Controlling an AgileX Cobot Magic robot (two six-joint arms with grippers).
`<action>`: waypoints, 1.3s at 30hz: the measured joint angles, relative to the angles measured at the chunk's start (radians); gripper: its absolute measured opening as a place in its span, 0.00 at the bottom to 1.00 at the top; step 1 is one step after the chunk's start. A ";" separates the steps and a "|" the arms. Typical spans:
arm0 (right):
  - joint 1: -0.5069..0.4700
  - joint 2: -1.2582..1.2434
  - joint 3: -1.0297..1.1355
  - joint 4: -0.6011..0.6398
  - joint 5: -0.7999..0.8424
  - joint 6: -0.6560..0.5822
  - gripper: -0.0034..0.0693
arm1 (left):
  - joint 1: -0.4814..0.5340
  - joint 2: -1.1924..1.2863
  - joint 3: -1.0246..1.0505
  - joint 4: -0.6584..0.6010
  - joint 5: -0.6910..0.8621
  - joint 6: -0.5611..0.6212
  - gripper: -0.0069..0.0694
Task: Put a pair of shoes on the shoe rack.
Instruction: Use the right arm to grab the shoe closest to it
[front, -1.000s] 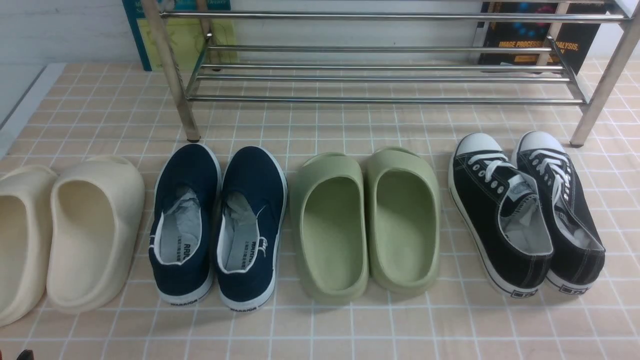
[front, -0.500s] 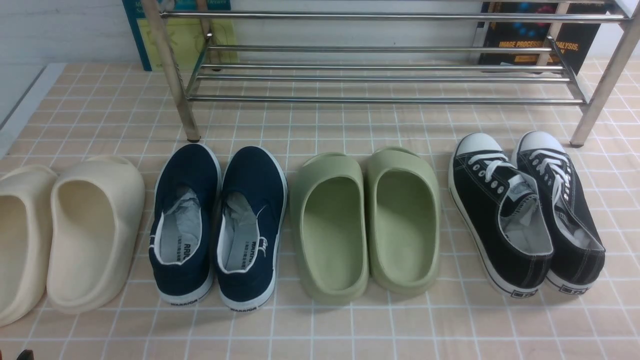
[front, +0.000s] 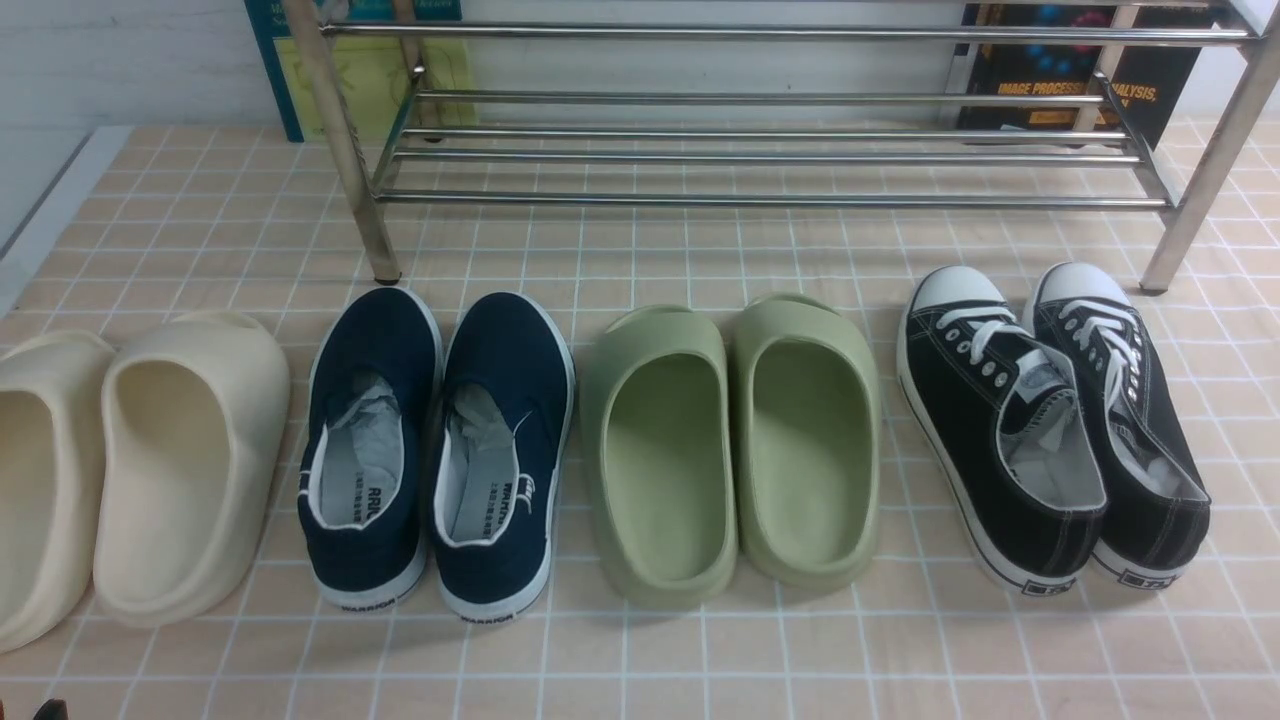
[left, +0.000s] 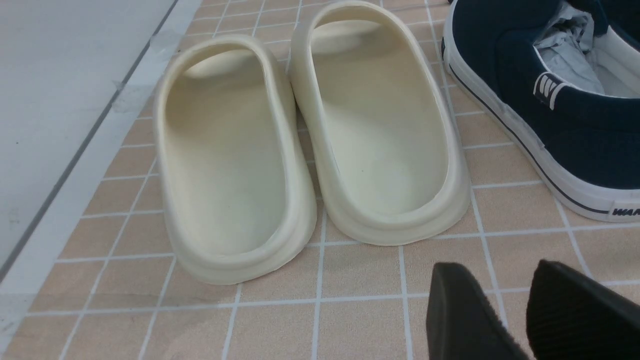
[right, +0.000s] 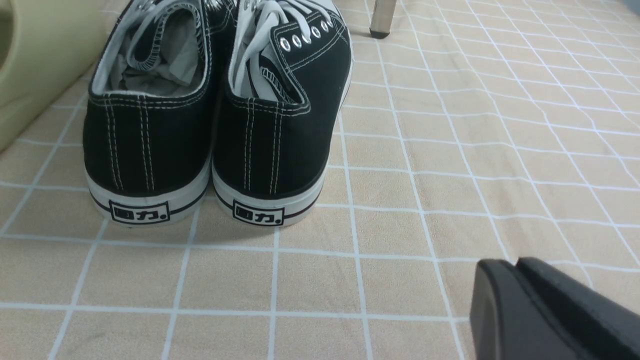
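Observation:
The pair of shoes (front: 985, 400), black lace-up sneakers with white toe caps, stands side by side on the tiled floor at the right, toes toward the shoe rack (front: 760, 198). The rack's lower shelf bars are bare. In the right wrist view the sneakers' heels (right: 145, 125) face me, and my right gripper (right: 510, 262) hovers behind them and off to one side, shut on nothing. My left gripper (left: 500, 272) is open and empty, just behind the heel of a cream slipper (left: 380, 125). Only the tip of my left gripper shows in the front view, at the bottom left corner.
In a row left of the sneakers stand green slippers (front: 740, 440), navy slip-ons (front: 440, 450) and cream slippers (front: 150, 460). Books (front: 370, 70) lean against the wall behind the rack. A rack leg (right: 380, 17) stands just past the sneakers. The tiled mat ends at a white strip (front: 50, 200) on the left.

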 joint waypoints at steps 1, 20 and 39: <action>0.000 0.000 0.000 0.000 0.000 0.000 0.11 | 0.000 0.000 0.000 0.000 0.000 0.000 0.40; 0.000 0.000 0.011 -0.009 -0.682 0.022 0.14 | 0.000 0.000 0.000 0.000 0.000 0.000 0.40; 0.000 0.073 -0.114 0.019 -0.932 0.074 0.04 | 0.000 0.000 0.000 0.000 0.000 0.000 0.40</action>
